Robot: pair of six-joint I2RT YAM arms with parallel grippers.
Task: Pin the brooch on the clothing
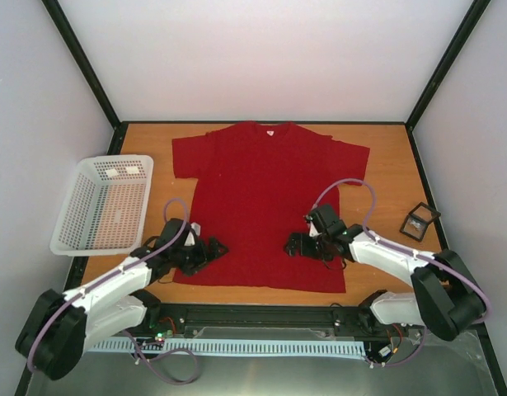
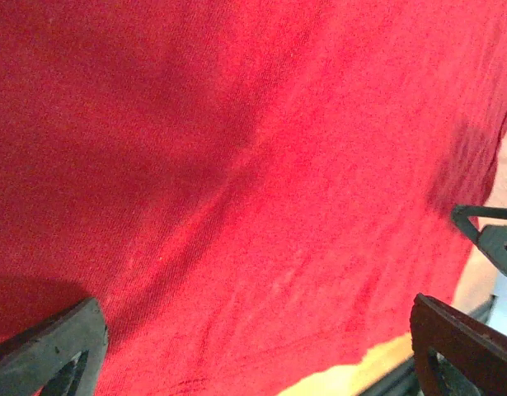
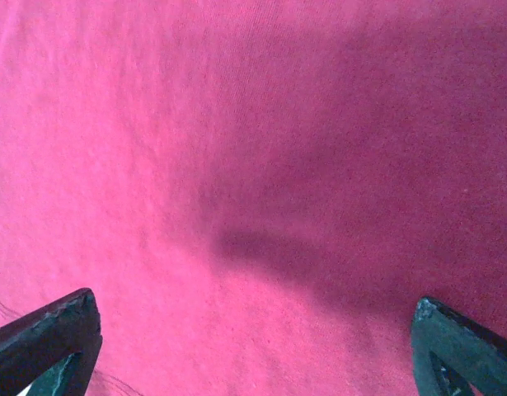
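The red T-shirt lies flat on the wooden table, collar at the far side. My left gripper is open and empty, low over the shirt's near-left hem. In the left wrist view the gripper has wide-apart fingers with only red cloth between them. My right gripper is open and empty over the shirt's near-right part. The right wrist view shows this gripper over plain cloth. No brooch can be made out; a small dark box sits on the table right of the shirt.
A white mesh basket stands at the left edge of the table. The shirt's hem and a strip of bare wood show near the left gripper. Black frame posts and white walls enclose the table.
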